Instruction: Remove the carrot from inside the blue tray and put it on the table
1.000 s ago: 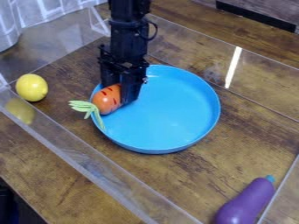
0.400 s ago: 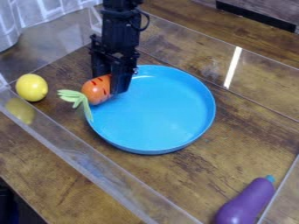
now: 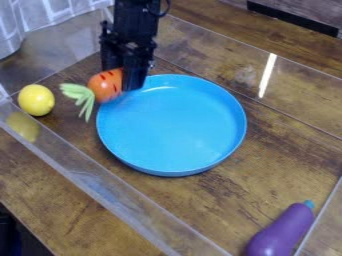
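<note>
The carrot (image 3: 103,87), orange-red with a light green leafy top pointing left, hangs in the air over the left rim of the blue tray (image 3: 174,125). My gripper (image 3: 118,82) comes down from above and is shut on the carrot's right side, its black fingers (image 3: 135,78) straddling it. The big round tray holds nothing inside. Below the carrot lies the dark wood-grain table (image 3: 67,150); the leaves reach out past the tray's edge over it.
A yellow lemon (image 3: 35,99) rests on the table at the left, close to the carrot's leaves. A purple eggplant (image 3: 283,233) lies at the bottom right corner. Clear plastic edging (image 3: 94,180) runs along the table's front.
The gripper has lifted the carrot and carried it up and to the left, from inside the tray's left part to above its rim. The tray has slid slightly to the left; the lemon and eggplant have stayed put.
</note>
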Controlling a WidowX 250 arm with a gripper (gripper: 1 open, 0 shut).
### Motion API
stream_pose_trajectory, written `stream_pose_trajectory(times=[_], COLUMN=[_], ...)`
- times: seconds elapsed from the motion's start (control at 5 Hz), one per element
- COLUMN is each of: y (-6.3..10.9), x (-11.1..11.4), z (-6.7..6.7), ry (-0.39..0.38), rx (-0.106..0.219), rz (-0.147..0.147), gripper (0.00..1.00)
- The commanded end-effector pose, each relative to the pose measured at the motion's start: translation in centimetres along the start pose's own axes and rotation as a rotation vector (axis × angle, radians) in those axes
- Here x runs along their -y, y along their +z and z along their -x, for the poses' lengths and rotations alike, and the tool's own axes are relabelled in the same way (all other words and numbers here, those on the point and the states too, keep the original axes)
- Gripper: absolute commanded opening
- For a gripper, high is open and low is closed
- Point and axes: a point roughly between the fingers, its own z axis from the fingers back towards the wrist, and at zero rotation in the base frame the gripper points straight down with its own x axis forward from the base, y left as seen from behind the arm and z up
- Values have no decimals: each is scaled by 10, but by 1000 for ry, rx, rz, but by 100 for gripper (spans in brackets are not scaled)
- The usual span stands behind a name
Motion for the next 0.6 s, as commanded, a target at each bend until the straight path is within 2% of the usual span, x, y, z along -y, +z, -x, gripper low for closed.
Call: stream_pose_trajectory(times=[0.0, 0.4], y=[42, 37], x=[-15, -21], z=[6, 5], ry=[16, 11], rx=[108, 103], rz=[-63, -72], gripper=[0, 0])
